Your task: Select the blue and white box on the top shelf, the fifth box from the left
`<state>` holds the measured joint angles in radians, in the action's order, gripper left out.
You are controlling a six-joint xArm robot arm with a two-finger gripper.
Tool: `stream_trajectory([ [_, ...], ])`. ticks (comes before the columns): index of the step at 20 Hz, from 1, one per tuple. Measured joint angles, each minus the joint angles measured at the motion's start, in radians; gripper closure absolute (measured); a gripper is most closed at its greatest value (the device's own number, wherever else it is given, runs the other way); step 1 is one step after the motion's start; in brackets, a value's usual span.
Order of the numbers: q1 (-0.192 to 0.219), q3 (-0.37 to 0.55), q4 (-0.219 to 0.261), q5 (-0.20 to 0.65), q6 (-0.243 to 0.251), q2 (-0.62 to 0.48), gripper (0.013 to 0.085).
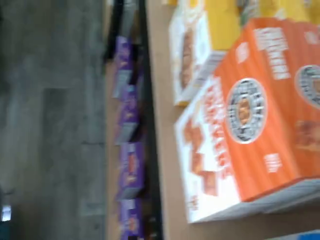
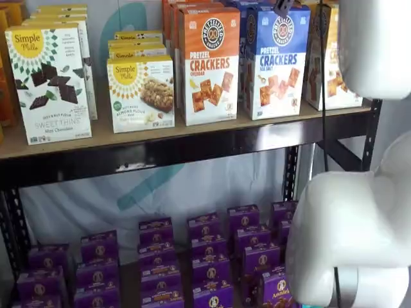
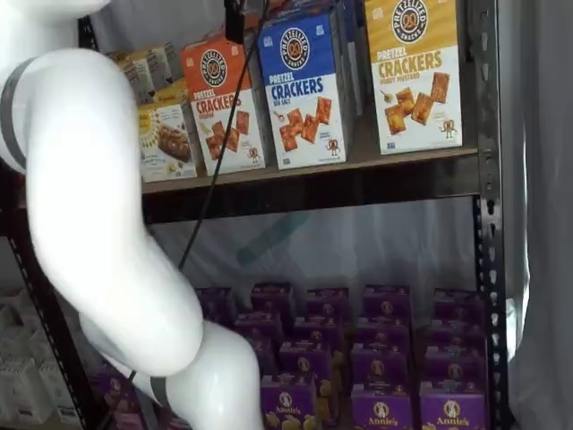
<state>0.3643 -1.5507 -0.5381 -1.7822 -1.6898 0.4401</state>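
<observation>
Only a dark tip of the claw (image 2: 283, 6) hangs from above, its gap impossible to tell. Just below it stands the blue and white box (image 2: 276, 63) upright on the top shelf (image 2: 160, 151), between the orange box (image 2: 209, 67) and the yellow-topped box (image 3: 414, 73).

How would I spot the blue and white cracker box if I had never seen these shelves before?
Look at the top shelf, the tan board with a black front rail, above the rows of purple boxes. Among the tall Pretzel Crackers cartons there, the blue and white box stands between the orange-topped Cheddar box and the yellow-topped box. It alone has a blue upper half.
</observation>
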Motion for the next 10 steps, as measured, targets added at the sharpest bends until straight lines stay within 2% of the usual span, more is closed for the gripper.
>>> stream_trajectory([
  [4, -0.020, 0.061, 0.003, 0.143, -0.005, 0.027, 0.0130],
  [10, -0.051, 0.033, 0.073, 0.207, -0.026, -0.034, 0.0130],
])
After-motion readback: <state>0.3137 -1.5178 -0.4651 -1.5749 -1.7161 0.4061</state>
